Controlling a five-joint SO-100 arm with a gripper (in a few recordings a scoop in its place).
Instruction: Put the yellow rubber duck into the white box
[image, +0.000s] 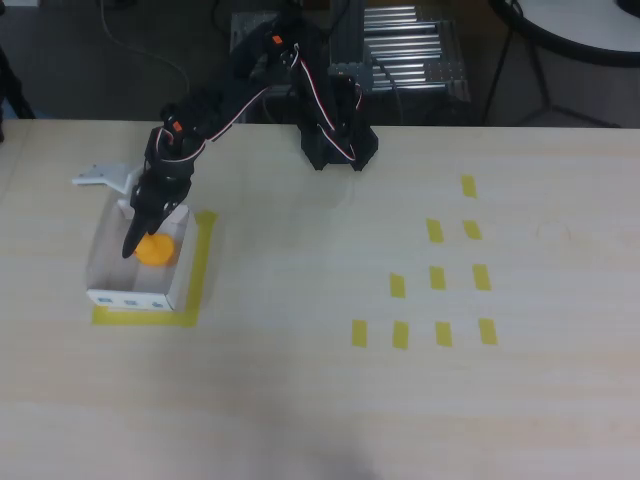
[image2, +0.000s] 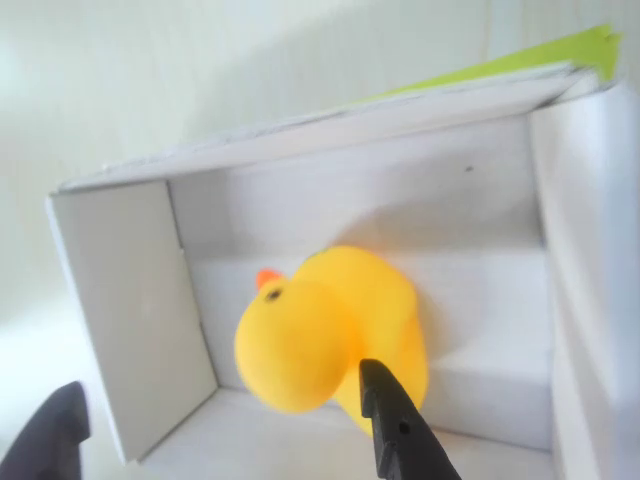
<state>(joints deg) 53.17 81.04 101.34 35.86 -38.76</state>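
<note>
In the overhead view we see the black arm (image: 230, 100) reaching from its base at the back of the desk (image: 320, 400) down and to the left, with its gripper (image: 140, 235) lowered into the white box (image: 105, 245). The box sits near the left edge of the desk, framed on its right and near sides by strips of yellow tape (image: 200, 270). Three small marks show along its near outer wall.

The yellow rubber duck (image: 155, 248) lies inside the box, toward its right half in this view, right at the gripper tip. In the wrist view we see the duck (image2: 320, 335) resting on the box floor (image2: 480, 400) close to the near wall, its orange beak pointing up and to the left, its head toward the camera.

The jaws stand apart in the wrist view: one dark finger (image2: 400, 430) rises just in front of the duck's lower right side, the other finger (image2: 50, 440) sits at the bottom left corner, well clear of the toy. We cannot tell whether the nearer finger touches the duck, but the jaws are not clamped on it.

Off to the right of the desk, in the overhead view, several short yellow tape pieces (image: 437, 277) lie in loose rows.
</note>
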